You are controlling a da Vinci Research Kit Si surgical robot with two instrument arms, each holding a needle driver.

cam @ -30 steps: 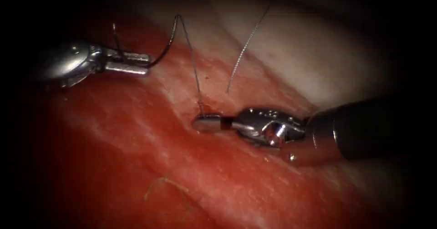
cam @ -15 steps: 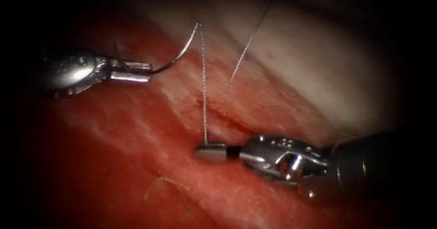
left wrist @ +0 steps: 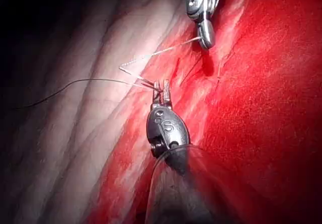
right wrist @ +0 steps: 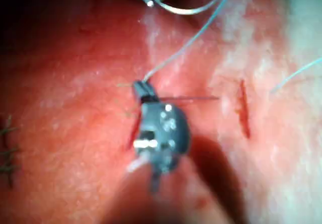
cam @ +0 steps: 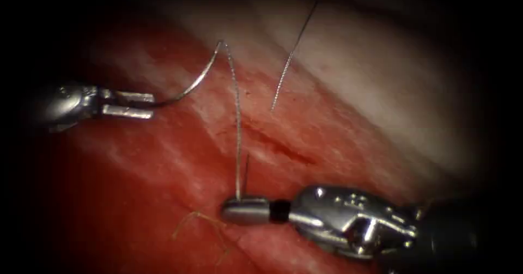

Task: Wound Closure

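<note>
Now holds needle [cam: 188, 87] near 1 end in left tool [cam: 128, 104], clear of tissue [cam: 163, 165]; right tool [cam: 245, 211] clamps thread [cam: 237, 138] left of cut [cam: 278, 146]. Thin, stiff, probably slippery; best gripped mid-curve.

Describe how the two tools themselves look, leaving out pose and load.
Both are bright polished metal. The left pincer has two thin flat prongs on a rounded steel wrist. The right pincer is a short blunt silver tip, with a black band behind it, a bulbous pinned steel wrist and a dark shaft.
</note>
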